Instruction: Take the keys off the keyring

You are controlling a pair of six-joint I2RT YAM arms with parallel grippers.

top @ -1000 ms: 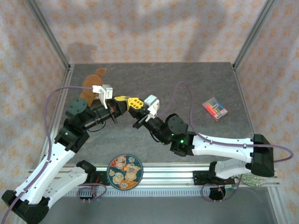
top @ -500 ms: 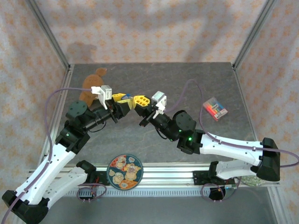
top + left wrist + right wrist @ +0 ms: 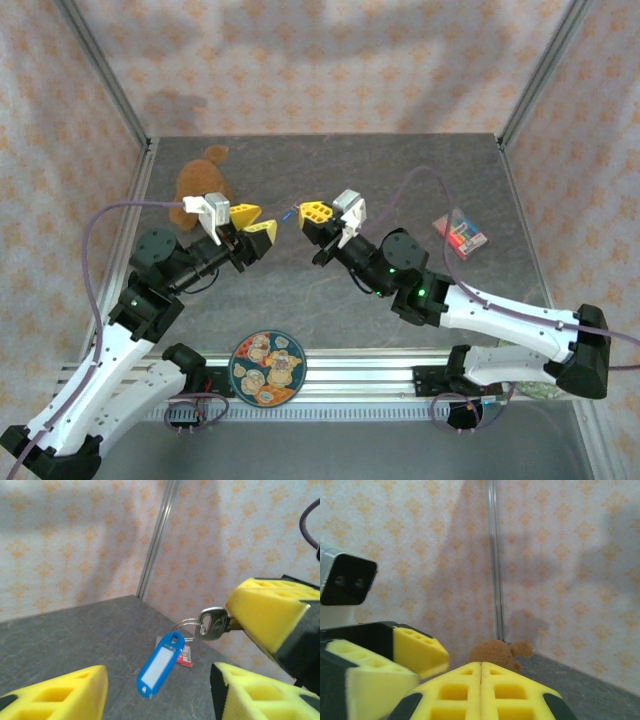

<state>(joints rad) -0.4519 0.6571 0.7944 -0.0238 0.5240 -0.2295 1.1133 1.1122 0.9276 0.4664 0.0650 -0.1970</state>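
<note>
A small silvery key (image 3: 214,623) is pinched at its blade by my right gripper (image 3: 312,211), whose yellow fingers (image 3: 267,615) enter the left wrist view from the right. A thin keyring (image 3: 184,626) hangs from the key's head, and a blue plastic tag (image 3: 160,664) dangles from the ring in mid-air. From above, the tag (image 3: 288,212) is a tiny blue speck between the two grippers. My left gripper (image 3: 252,222) is open, its fingers (image 3: 55,695) spread wide below the tag and touching nothing. In the right wrist view my right gripper (image 3: 480,667) is pressed shut, hiding the key.
A brown plush toy (image 3: 200,180) sits at the back left of the grey table. A round patterned plate (image 3: 267,368) lies at the near edge between the arm bases. A small coloured box (image 3: 460,232) rests at the right. Patterned walls enclose the table.
The two grippers, close together a second ago, have drawn apart. The left one moved back to the left. The right one moved rightward with the key and tag.
</note>
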